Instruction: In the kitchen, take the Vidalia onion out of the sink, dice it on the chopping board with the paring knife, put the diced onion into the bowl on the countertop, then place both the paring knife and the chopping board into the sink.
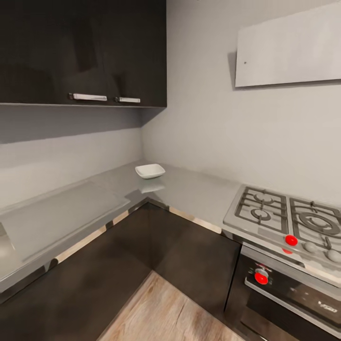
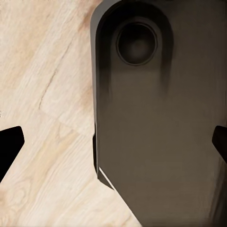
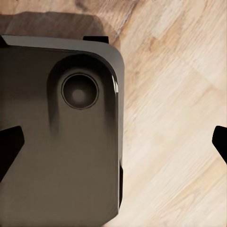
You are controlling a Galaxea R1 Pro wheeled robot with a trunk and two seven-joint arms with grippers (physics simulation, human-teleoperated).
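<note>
The white square-ish bowl (image 1: 150, 170) sits in the far corner of the grey countertop (image 1: 194, 192), with nothing in it that I can see. At the head view's left edge lies the flat drainboard of the sink (image 1: 61, 213); its basin is cut off by the frame. The Vidalia onion, chopping board and paring knife are out of view. My left gripper (image 2: 116, 142) is open, its dark fingertips (image 2: 10, 142) wide apart above my own dark base and the wood floor. My right gripper (image 3: 116, 142) is open likewise, with nothing between its fingers.
A gas hob (image 1: 289, 218) with red knobs and an oven below it stand at the right. Dark lower cabinets (image 1: 189, 255) form an L-shaped corner, with dark wall cabinets (image 1: 85, 52) above at left. Light wood floor (image 1: 170, 312) lies in front.
</note>
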